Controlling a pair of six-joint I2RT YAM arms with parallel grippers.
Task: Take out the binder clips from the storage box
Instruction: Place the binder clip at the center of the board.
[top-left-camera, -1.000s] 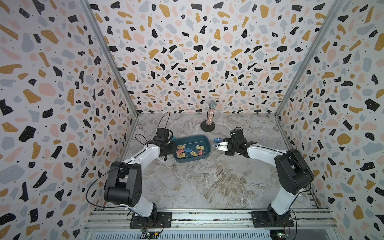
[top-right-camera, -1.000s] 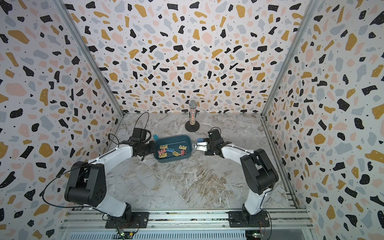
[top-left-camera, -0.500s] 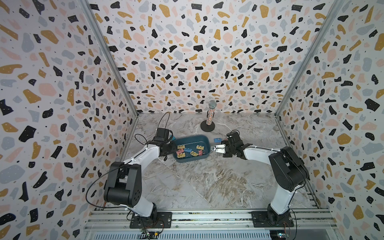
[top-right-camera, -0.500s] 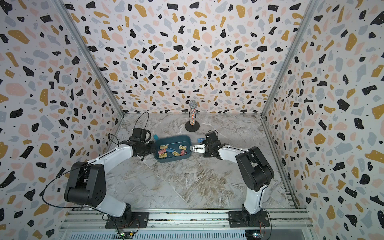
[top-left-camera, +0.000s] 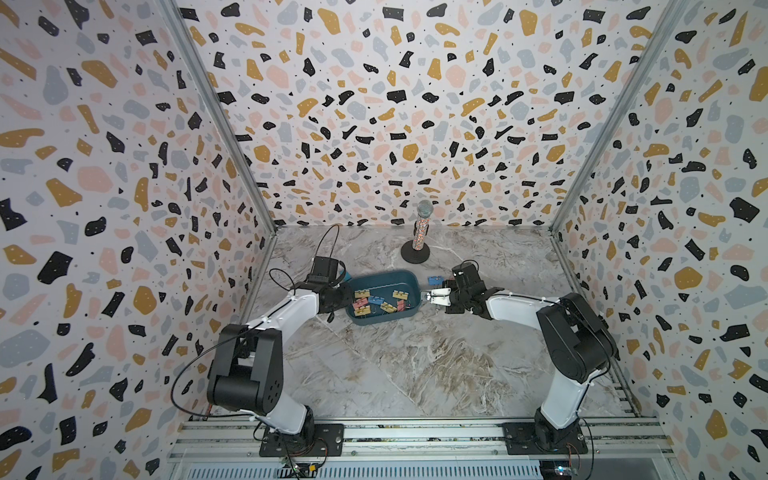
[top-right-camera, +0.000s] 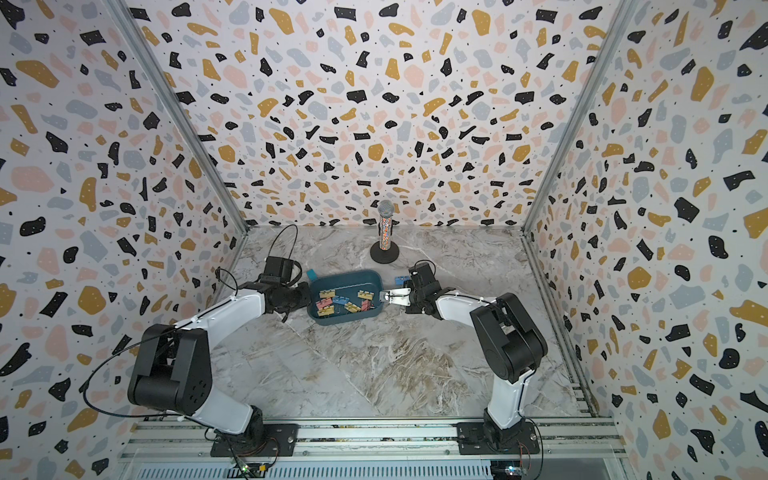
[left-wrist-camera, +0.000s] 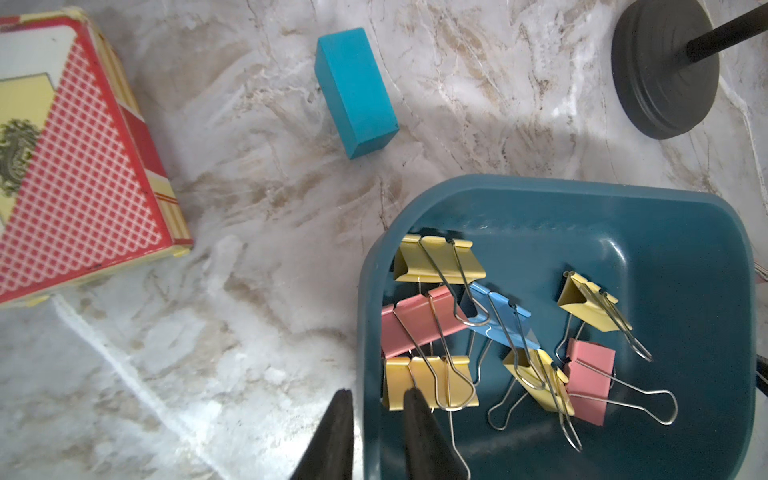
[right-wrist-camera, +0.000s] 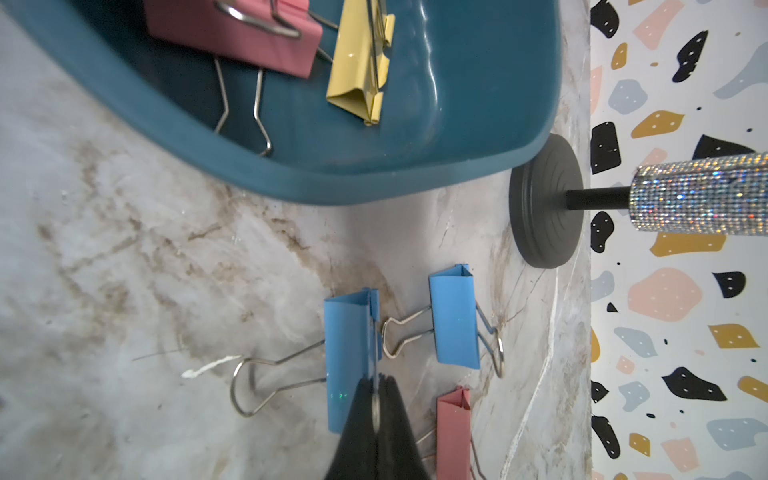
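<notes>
The left gripper (left-wrist-camera: 376, 395) clamps the left wall of the dark teal plastic storage box (top-left-camera: 382, 276), whose long axis runs roughly left-right on the marble table (top-left-camera: 395, 365). Inside lie seven pastel binder clips (left-wrist-camera: 494, 320), wire handles pointing various ways. Beside its right end, the right gripper (right-wrist-camera: 376, 386) is closed near three loose clips (right-wrist-camera: 455, 316).

The storage box (top-left-camera: 384, 277) is a dark teal plastic tub with rounded corners and low walls, and it sits on the marble worktop (top-left-camera: 395, 365). Seven binder clips (left-wrist-camera: 494, 322) lie loose on its floor: four yellow, two pink and one blue. Several overlap, their silver wire handles crossing. Outside the box, on the worktop just beside one end, lie three more: two blue clips (right-wrist-camera: 455, 316) side by side and a pink clip (right-wrist-camera: 453, 432) next to them.
</notes>
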